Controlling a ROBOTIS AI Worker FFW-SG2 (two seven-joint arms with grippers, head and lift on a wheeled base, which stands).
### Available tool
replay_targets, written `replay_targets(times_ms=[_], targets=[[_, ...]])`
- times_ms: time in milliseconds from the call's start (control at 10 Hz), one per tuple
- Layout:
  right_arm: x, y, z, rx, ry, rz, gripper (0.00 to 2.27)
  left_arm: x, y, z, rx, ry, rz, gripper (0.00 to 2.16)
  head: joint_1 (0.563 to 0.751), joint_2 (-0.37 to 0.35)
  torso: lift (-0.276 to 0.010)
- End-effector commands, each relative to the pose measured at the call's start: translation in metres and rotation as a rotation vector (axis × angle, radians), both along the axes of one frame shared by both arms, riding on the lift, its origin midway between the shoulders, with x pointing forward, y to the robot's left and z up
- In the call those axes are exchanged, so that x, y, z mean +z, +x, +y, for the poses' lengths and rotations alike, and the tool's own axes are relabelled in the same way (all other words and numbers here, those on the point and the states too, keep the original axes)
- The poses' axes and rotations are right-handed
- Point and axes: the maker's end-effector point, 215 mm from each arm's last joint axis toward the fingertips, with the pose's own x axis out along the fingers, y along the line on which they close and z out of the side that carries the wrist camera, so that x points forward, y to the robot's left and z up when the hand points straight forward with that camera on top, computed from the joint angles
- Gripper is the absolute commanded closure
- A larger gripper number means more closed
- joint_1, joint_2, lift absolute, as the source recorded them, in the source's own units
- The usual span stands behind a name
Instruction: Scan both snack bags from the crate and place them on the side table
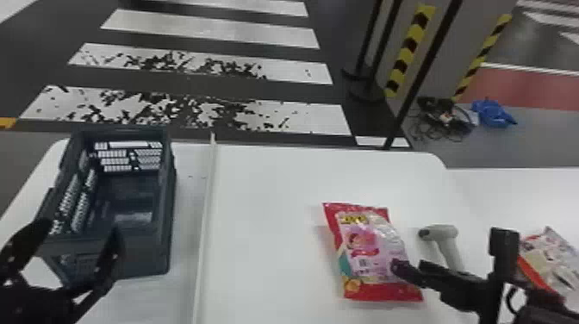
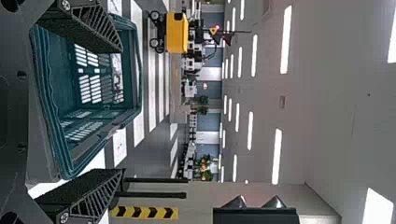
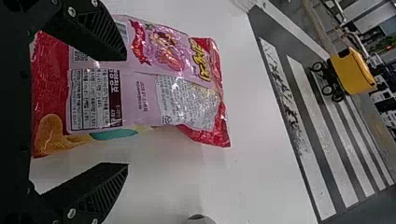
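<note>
One red-edged snack bag [image 1: 372, 254] lies on bench [image 1: 267, 224], left of right pincer [image 3: 125, 112], nearer of two, spread apart; bag's long axis points roughly as pincer does. Left pincer [image 2: 123, 109], also apart, at crate [image 1: 146, 250]. Second bag [image 1: 553, 260] farther right.

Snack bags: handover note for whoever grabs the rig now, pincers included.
Left pincer: open, at the crate's near end.
Right pincer: open, over the red-and-pink bag.
Crate: on the left; both bags out of it.
Red-and-pink bag: on the white table; scanner between the bags.
Other bag: far right, seemingly on the side table.
Scans: can't tell.
Left: scan red-and-pink if not done, then move it to the side table.
</note>
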Motion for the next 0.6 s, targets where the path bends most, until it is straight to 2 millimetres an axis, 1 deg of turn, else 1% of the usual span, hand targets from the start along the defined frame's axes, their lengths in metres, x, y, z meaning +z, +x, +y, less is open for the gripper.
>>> replay_targets(times_ms=[0,100,200,400,500], targets=[[-0.001,-0.004,0.010,0.016,0.041,0.014,0.13,0.000,0.000,0.001,0.001,0.001,-0.001,0.08,0.695,-0.168,-0.098],[-0.004,-0.005,0.018,0.038,0.049,0.026,0.13,0.000,0.000,0.001,0.001,0.001,-0.001,0.08,0.695,-0.157,-0.098],[-0.014,-0.007,0.028,0.065,0.036,0.055,0.14,0.000,0.000,0.001,0.001,0.001,-0.001,0.08,0.695,-0.148,-0.098],[-0.034,-0.009,0.031,0.083,0.002,0.111,0.47,-0.001,0.000,0.001,0.002,0.000,0.003,0.08,0.695,-0.130,-0.098],[-0.043,-0.011,0.033,0.104,-0.024,0.132,0.77,-0.002,0.000,0.001,0.003,0.000,0.002,0.08,0.695,-0.128,-0.098]])
